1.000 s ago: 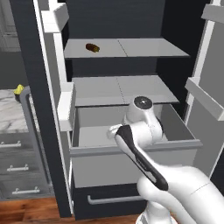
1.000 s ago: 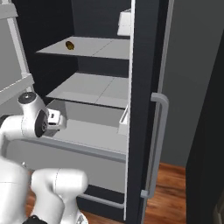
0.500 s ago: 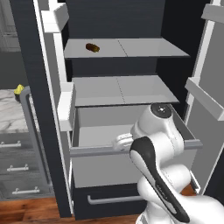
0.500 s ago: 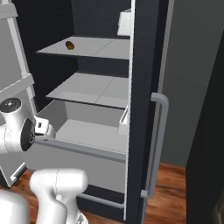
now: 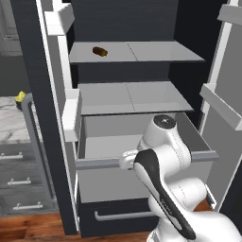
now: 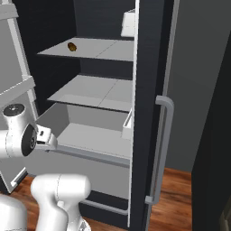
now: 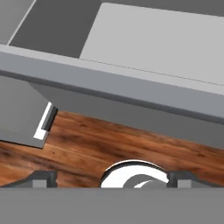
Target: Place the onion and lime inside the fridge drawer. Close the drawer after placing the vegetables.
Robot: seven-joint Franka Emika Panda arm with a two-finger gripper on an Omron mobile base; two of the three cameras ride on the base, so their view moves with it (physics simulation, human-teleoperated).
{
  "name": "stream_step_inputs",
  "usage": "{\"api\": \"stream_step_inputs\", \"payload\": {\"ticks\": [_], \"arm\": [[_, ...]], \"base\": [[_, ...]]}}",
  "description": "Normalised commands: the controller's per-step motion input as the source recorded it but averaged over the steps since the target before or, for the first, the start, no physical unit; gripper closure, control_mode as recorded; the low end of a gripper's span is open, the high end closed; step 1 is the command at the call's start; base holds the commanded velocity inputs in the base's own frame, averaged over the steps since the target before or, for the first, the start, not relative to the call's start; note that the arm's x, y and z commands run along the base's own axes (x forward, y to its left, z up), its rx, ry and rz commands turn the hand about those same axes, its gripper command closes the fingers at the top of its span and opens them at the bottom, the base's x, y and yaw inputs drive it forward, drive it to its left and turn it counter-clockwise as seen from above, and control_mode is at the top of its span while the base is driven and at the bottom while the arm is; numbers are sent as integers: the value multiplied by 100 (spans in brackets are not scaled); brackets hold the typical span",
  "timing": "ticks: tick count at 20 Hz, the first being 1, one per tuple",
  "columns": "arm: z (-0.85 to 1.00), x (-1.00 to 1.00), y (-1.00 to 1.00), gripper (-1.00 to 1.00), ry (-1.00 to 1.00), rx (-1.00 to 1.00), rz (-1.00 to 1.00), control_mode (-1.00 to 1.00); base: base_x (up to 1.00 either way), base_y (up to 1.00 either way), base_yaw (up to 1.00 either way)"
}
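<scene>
Left base view. Far left edge, mid-height: a yellow-green pointed thing (image 5: 20,97) on a marble counter (image 5: 12,125), with grey cabinet drawers (image 5: 19,182) beneath. Upper centre: a small brown oblong item (image 5: 99,51) on the top fridge shelf (image 5: 142,52). Centre: the fridge drawer (image 5: 108,177), a wide light grey box with a plain flat front, pulled out below the lower shelf; the visible part of its floor is bare grey. Below it, at the bottom centre, a dark drawer with a silver bar handle (image 5: 120,216). Lower right: the white arm (image 5: 163,156), elbow raised in front of the drawer's right half, a dark-jointed link running down toward the bottom right corner.

Right base view. Upper left: the brown item (image 6: 71,46) on the top shelf. Left centre: the arm's wrist sits at the drawer's front left corner. Centre: the drawer's interior, open. Right of centre: the dark fridge door edge with its grey bar handle (image 6: 163,149).

Hand view. The drawer's front rim (image 7: 109,81) crosses the upper half as a diagonal band, wooden floor (image 7: 109,144) below it. The gripper (image 7: 111,179) shows two dark tips at the bottom edge, set wide apart, nothing between them.
</scene>
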Motion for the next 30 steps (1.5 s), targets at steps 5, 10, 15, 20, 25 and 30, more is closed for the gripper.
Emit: {"api": "stream_step_inputs", "payload": {"ticks": [5, 10, 15, 20, 25, 30], "arm": [[-65, 0, 0, -100, 0, 0, 0, -100], [-68, 11, 0, -100, 0, 0, 0, -100], [-67, 38, -2, -100, -4, 2, 0, -100], [-56, 53, -5, -100, -7, 3, 0, -100], [-38, 67, -12, -100, -11, 6, 0, -100], [-35, 77, -20, -100, -19, 6, 0, -100]], "base": [[0, 0, 0], [0, 0, 0], [0, 0, 0], [0, 0, 0], [0, 0, 0], [0, 0, 0]]}}
